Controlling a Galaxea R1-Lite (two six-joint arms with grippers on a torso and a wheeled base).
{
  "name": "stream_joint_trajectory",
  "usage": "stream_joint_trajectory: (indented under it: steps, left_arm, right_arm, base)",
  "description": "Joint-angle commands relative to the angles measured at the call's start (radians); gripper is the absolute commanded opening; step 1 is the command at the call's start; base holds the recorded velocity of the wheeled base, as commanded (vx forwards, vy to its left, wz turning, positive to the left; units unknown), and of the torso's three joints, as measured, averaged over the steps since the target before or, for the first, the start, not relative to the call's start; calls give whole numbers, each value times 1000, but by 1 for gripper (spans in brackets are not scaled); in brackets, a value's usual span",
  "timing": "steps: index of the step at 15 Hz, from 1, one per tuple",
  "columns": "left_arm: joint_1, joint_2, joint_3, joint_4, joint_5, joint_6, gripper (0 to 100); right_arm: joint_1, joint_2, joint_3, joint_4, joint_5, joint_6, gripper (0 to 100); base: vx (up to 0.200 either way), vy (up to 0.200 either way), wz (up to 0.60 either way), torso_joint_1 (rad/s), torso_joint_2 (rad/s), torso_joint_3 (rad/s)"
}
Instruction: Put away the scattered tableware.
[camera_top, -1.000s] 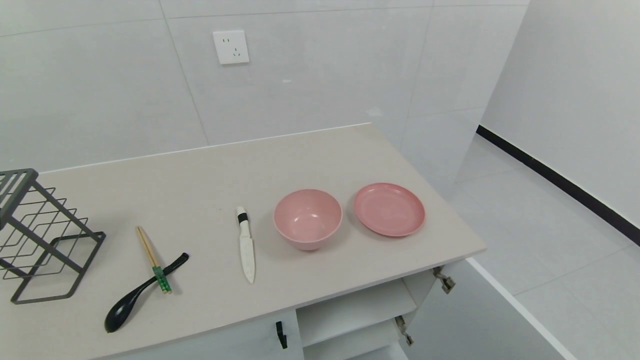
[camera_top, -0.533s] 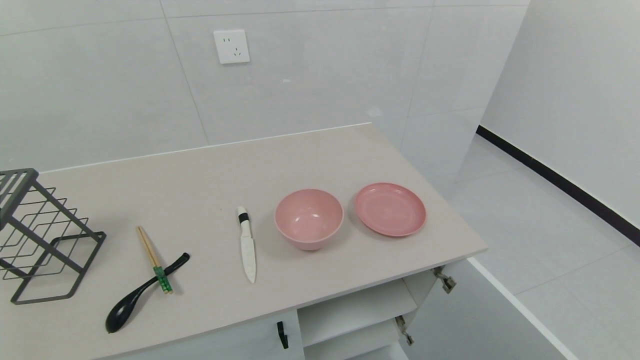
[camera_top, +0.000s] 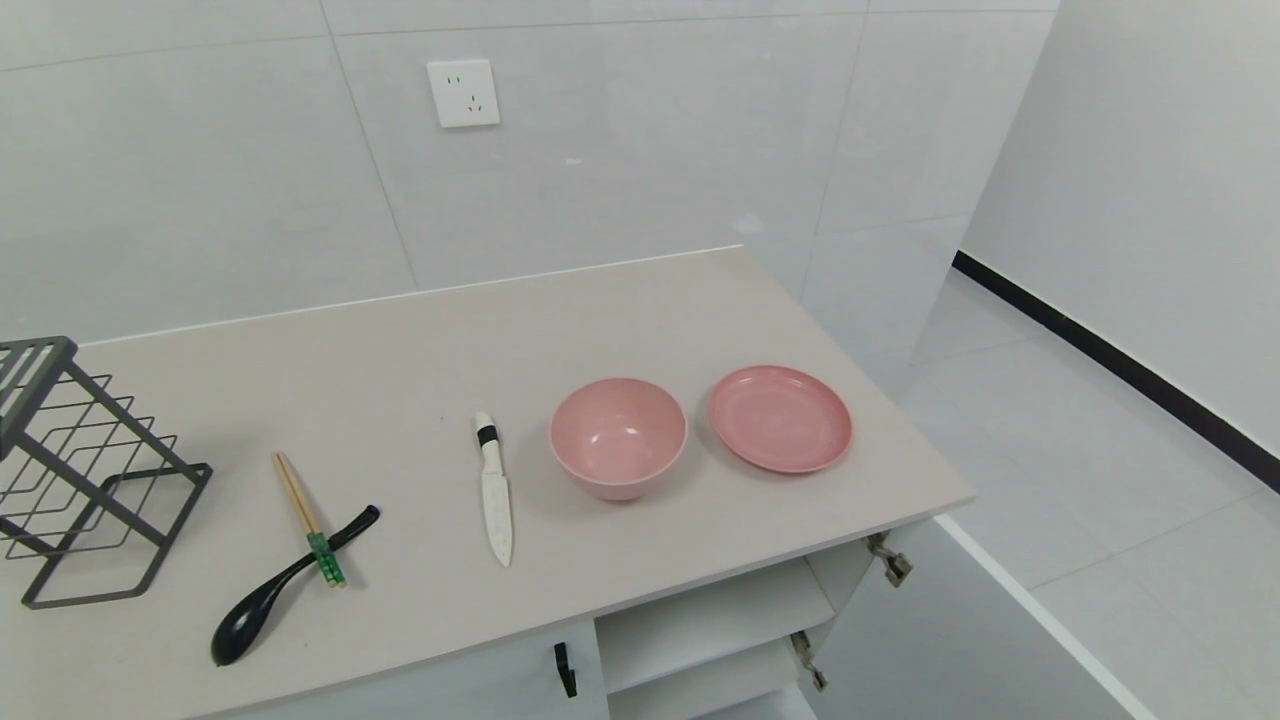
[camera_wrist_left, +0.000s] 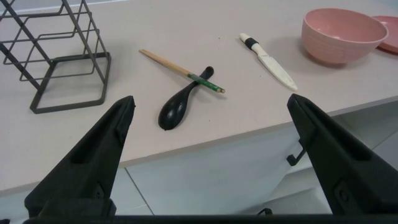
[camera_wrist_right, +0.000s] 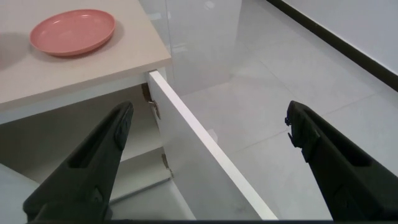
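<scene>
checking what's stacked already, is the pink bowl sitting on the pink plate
No, the pink bowl stands on the counter beside the pink plate, with a bare gap between them.

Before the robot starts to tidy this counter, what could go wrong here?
1. The chopsticks lie across the handle of the black spoon; lifting the spoon first would likely tip or roll them.
2. The pink plate sits near the corner of the counter; a sideways nudge might slide it off.
3. The cabinet door stands open below that corner, so a lowered arm could strike it.
</scene>
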Motion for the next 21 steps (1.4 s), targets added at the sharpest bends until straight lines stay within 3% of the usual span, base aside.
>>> stream_joint_trajectory:
  steps: [1, 4, 6, 7, 9, 13, 15, 17, 21]
  left_arm:
    - [0, 1, 0, 1, 0, -4, 100]
    - [0, 1, 0, 1, -5, -10, 100]
    - [0, 1, 0, -1, -5, -8, 100]
    - [-2, 1, 0, -1, -3, -8, 100]
    - [0, 1, 0, -1, -3, -8, 100]
    - [-2, 1, 0, -1, -3, -8, 100]
    - [-2, 1, 0, -1, -3, -8, 100]
    - [-2, 1, 0, -1, -2, -5, 100]
    - [0, 1, 0, 1, -3, -5, 100]
  right_arm:
    - [0, 1, 0, -4, 3, -5, 100]
    - [0, 1, 0, -212, 19, -42, 100]
    - [-11, 1, -5, -237, 178, -34, 100]
    - [-8, 13, -57, -232, 286, 10, 100]
    - [-12, 150, -186, -223, 375, 94, 100]
    - [46, 471, -290, -229, 435, 87, 100]
    - [94, 606, -319, -229, 476, 19, 100]
    - [97, 659, -256, -232, 477, -140, 100]
    - [104, 739, -173, -297, 481, -171, 100]
  base:
    - [0, 0, 0, 0, 0, 0]
    - [0, 0, 0, 0, 0, 0]
    - [0, 0, 0, 0, 0, 0]
    - [0, 0, 0, 0, 0, 0]
    - [0, 0, 0, 0, 0, 0]
    - [0, 0, 0, 0, 0, 0]
    - [0, 0, 0, 0, 0, 0]
    - [0, 0, 0, 0, 0, 0]
    - [0, 0, 0, 0, 0, 0]
